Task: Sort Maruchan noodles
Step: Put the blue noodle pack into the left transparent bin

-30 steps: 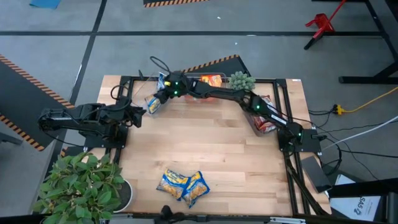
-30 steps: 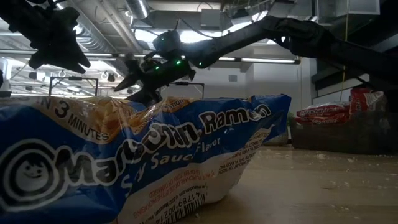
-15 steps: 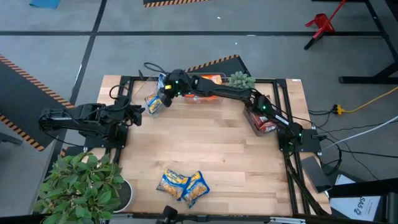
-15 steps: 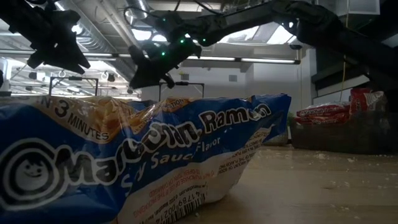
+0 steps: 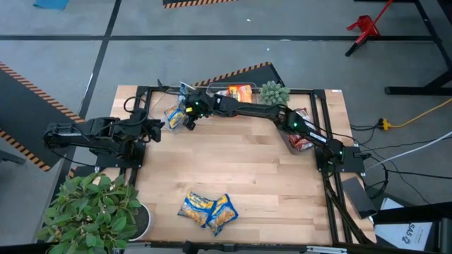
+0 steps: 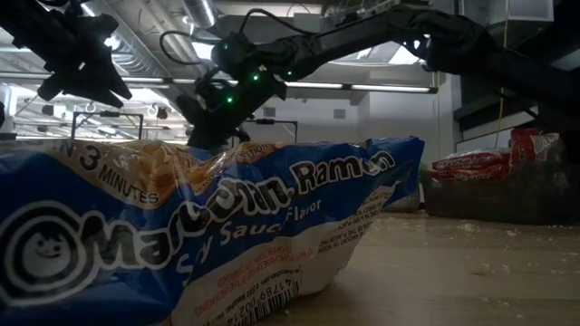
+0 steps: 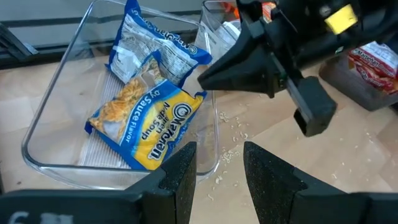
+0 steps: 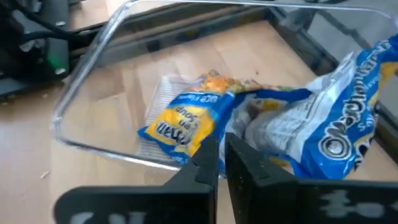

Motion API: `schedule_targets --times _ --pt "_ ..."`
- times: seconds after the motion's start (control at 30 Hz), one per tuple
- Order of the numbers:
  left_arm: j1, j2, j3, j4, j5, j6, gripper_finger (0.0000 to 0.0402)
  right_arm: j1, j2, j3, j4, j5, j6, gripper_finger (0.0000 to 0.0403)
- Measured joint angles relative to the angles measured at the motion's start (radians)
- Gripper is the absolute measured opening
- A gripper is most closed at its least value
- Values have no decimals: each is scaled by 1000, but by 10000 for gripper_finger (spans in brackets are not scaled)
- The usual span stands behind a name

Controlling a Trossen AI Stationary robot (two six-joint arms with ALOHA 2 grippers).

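High view shows our right gripper (image 5: 189,117), fingers nearly closed and empty, above the clear plastic bin (image 5: 169,121) of yellow-and-blue crinkly ramen packets (image 5: 174,116).

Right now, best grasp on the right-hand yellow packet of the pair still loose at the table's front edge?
Probably its free far-right corner. The right-hand yellow packet lies flat, tilted, its left side against the left packet, so only the right edge has room. Come straight down from above, fingers pinching the crimped end seam; the right gripper is now at the yellow packets' bin.
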Motion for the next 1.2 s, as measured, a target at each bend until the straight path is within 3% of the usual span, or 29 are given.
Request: schedule_targets --times 0.2,0.4,0.6,0.8,0.87,0.97,1.2 --pt "0 0 0 0 0 -4 128 12 0 2 30 -123 -65 22" --pt "0 0 0 0 3 -3 128 10 -30 3 -57 -272 30 55" --pt "0 0 0 0 20 3 128 15 -204 8 -332 -451 59 72" --pt "0 0 0 -1 78 52 128 160 -238 0 -727 -570 8 100" --pt "0 0 0 -1 89 66 128 224 -245 -6 -773 -557 6 128" --pt "0 0 0 -1 89 81 128 314 -246 -55 -723 -453 56 181" --pt "0 0 0 -2 89 82 128 437 -232 -259 -285 -333 323 290"
